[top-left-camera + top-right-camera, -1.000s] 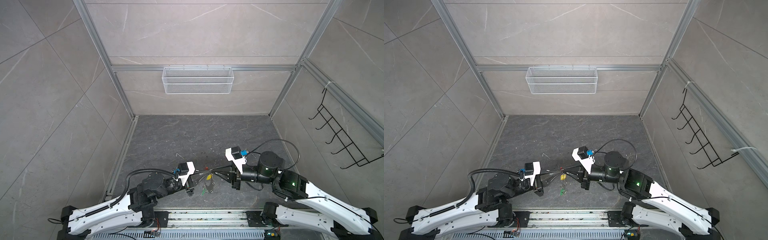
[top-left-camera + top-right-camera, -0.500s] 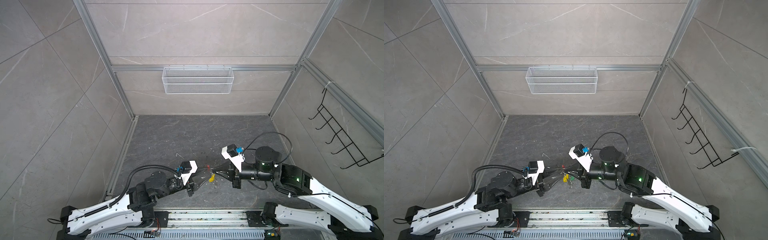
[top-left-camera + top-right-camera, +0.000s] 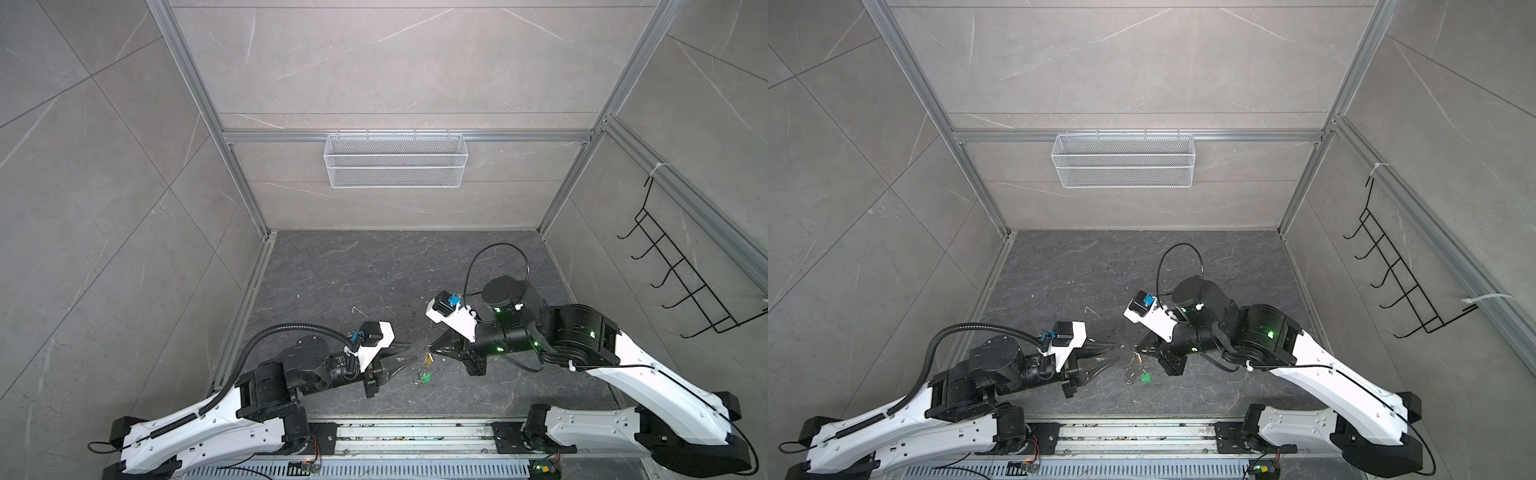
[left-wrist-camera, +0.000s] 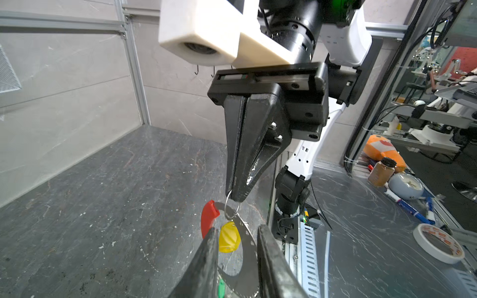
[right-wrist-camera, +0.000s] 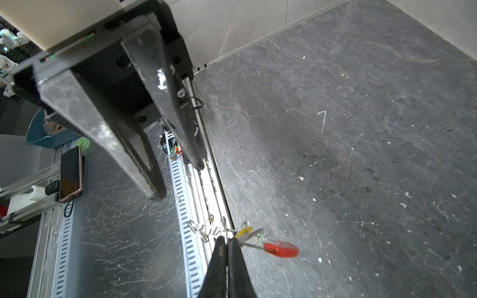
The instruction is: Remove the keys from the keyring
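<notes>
The keyring (image 4: 246, 245), a grey hoop with a red sleeve (image 4: 207, 219), hangs well above the floor from my right gripper (image 4: 234, 199), which is shut on its top beside a small silver ring. The yellow key (image 4: 229, 238) and the green key (image 4: 221, 289) dangle from the hoop. My left gripper (image 4: 237, 229) is open, one finger on each side of the hoop's arc. In both top views the two gripper tips (image 3: 409, 351) (image 3: 428, 348) nearly meet at the front middle, with the yellow key (image 3: 427, 360) and green key (image 3: 424, 377) below them. In the right wrist view the shut right gripper (image 5: 227, 240) holds the wire next to the red sleeve (image 5: 281, 249).
A white wire basket (image 3: 395, 166) hangs on the back wall and a black hook rack (image 3: 681, 282) on the right wall. A metal rail (image 3: 415, 432) runs along the floor's front edge. Beyond it lie a tape roll (image 4: 438, 246) and a phone (image 5: 71, 172).
My left gripper has gone from shut to open and let go of the hoop. The right arm has turned its gripper nearly on the spot, holding the keyring with the keys hanging.
</notes>
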